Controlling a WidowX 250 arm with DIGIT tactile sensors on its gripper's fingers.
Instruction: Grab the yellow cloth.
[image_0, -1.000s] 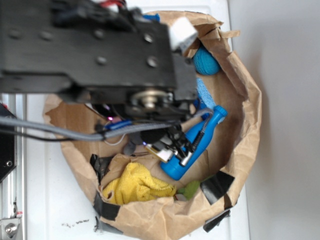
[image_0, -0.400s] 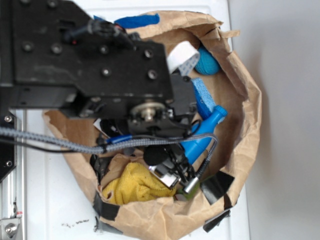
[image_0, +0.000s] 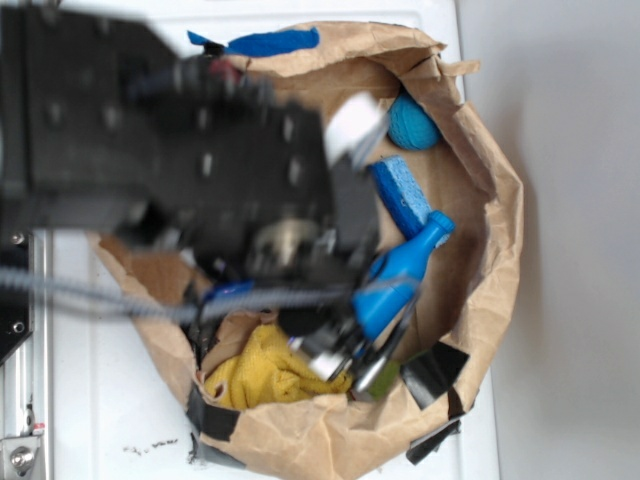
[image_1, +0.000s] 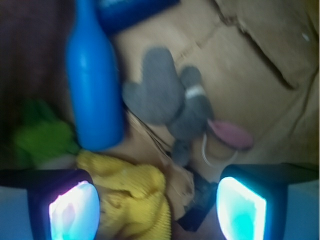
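The gripper (image_1: 152, 207) is wide open and holds nothing, and the yellow cloth (image_1: 131, 200) sits low between its fingers (nearer the left one), so it might pinch the blue bottle (image_1: 94, 87) just beside instead.

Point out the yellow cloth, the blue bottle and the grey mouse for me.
yellow cloth (image_1: 131, 200), wrist view, middle of the bunched knit.
blue bottle (image_1: 94, 95), wrist view, its body.
grey mouse (image_1: 157, 92), wrist view, the large grey lobe on its left.
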